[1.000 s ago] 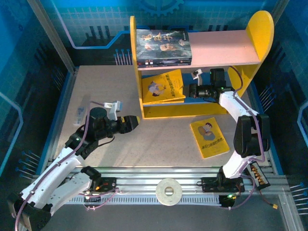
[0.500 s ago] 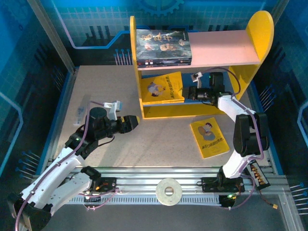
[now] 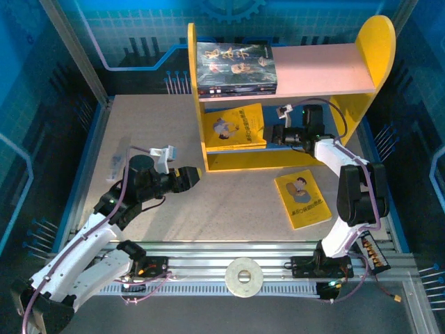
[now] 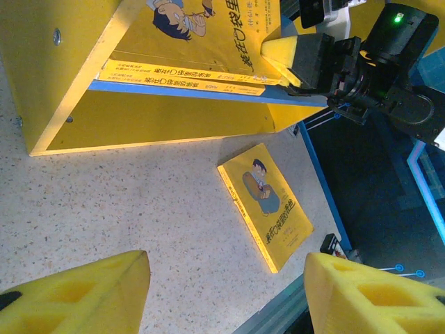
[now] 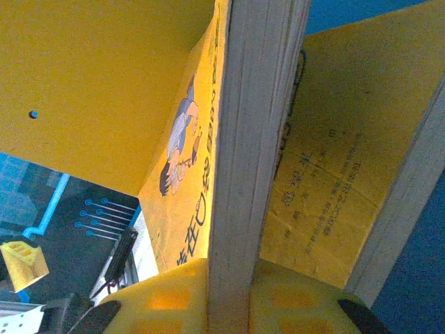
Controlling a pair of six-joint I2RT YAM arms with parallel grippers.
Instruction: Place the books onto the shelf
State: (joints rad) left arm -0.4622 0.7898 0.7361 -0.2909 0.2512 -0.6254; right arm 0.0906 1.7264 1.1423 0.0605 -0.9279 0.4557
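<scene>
The right gripper (image 3: pixel 270 132) reaches into the lower tier of the shelf (image 3: pixel 375 42) from the right. Its foam pads (image 5: pixel 174 292) are clamped on the right-hand edge of a yellow book (image 3: pixel 235 126) that lies on top of another on the blue lower board (image 4: pixel 174 92). Dark books (image 3: pixel 235 66) lie stacked at the left end of the pink upper board (image 3: pixel 320 66). A third yellow book (image 3: pixel 302 199) lies flat on the table (image 3: pixel 139 125) just in front of the shelf, nearer the bases than the right gripper. The left gripper (image 3: pixel 193 175) hovers over the table well to the left, jaws spread wide and holding nothing.
</scene>
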